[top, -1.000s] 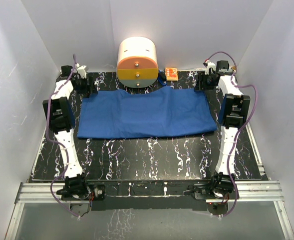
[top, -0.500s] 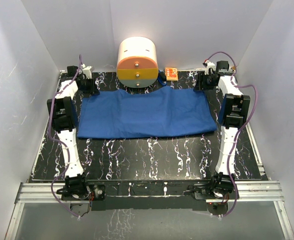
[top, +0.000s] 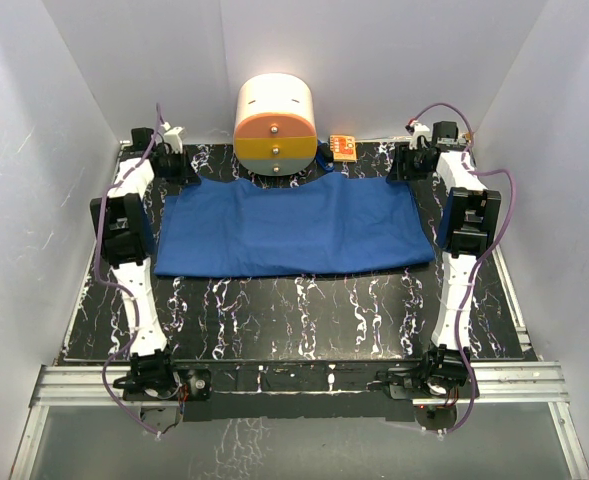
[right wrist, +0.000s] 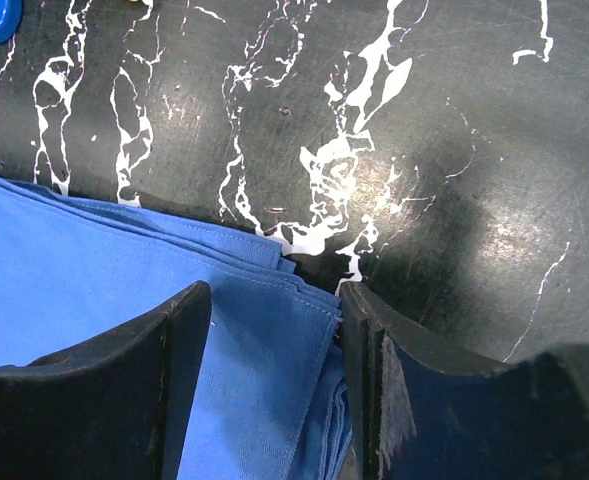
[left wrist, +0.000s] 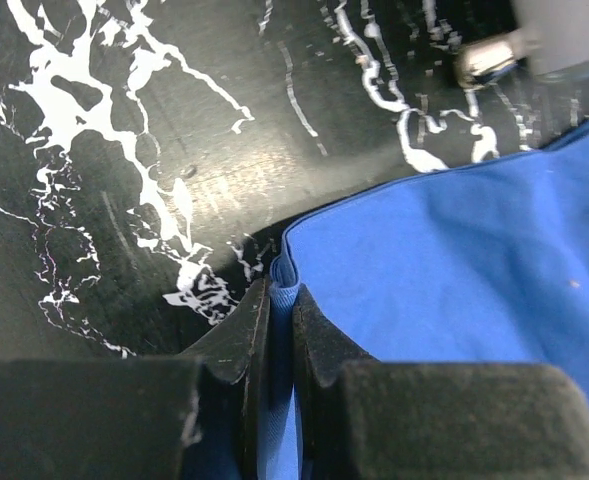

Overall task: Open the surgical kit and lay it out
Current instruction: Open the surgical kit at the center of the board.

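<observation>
Royal-blue cloth wrap (top: 289,228) spread flat on far half of marble table (top: 304,310), just before round drawer container (top: 275,125). Left gripper (left wrist: 280,300) clamped on far-left corner fold. Right gripper (right wrist: 274,295) gaping, straddling layered far-right corner, nothing pinched. Soft, limp, light, several plies: best taken at corners, top layer only.

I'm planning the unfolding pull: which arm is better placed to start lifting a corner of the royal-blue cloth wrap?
Left. The left gripper is shut on the far-left corner of the royal-blue cloth wrap. The right gripper straddles the far-right corner with jaws open, so it likely must close first.
</observation>
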Motion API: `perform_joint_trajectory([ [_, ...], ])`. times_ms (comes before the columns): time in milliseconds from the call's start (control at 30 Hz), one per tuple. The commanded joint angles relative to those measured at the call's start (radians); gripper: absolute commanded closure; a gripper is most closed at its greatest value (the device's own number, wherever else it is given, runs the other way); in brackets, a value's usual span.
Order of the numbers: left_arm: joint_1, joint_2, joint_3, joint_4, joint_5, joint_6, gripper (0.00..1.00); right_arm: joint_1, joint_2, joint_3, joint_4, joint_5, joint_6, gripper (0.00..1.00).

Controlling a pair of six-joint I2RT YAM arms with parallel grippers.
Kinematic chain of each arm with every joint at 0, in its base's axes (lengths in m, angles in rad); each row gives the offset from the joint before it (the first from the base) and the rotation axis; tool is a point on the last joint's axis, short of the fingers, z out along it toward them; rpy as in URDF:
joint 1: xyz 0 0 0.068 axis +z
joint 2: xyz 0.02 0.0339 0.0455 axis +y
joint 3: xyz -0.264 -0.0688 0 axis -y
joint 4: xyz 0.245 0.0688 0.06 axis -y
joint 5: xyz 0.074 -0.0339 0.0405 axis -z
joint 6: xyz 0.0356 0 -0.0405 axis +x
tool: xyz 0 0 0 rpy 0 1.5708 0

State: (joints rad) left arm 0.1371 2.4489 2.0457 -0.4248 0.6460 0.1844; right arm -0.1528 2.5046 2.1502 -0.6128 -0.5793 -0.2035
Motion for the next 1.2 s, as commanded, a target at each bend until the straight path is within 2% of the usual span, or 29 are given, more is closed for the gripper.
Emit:
perform_joint_trajectory([
  [0,-0.007,-0.185,-0.041,0.039,0.091,0.034,1.00,0.012,-0.066,-0.017,-0.039,-0.008,-0.001,0.47],
  [233,-0.007,-0.289,-0.105,0.077,0.164,0.066,1.00,0.013,-0.139,-0.039,-0.038,-0.013,0.003,0.43],
  [533,-0.018,-0.409,-0.171,0.037,0.244,0.157,1.00,0.016,-0.225,-0.061,-0.034,-0.013,-0.004,0.40],
  [700,-0.041,-0.507,-0.255,0.000,0.298,0.265,1.00,0.021,-0.261,-0.085,-0.034,-0.017,-0.007,0.39],
  [900,-0.085,-0.648,-0.373,-0.082,0.326,0.464,1.00,0.030,-0.312,-0.130,-0.041,-0.035,-0.011,0.39],
  [1167,-0.140,-0.900,-0.586,-0.131,0.350,0.673,1.00,0.073,-0.448,-0.283,-0.039,-0.109,-0.094,0.39],
])
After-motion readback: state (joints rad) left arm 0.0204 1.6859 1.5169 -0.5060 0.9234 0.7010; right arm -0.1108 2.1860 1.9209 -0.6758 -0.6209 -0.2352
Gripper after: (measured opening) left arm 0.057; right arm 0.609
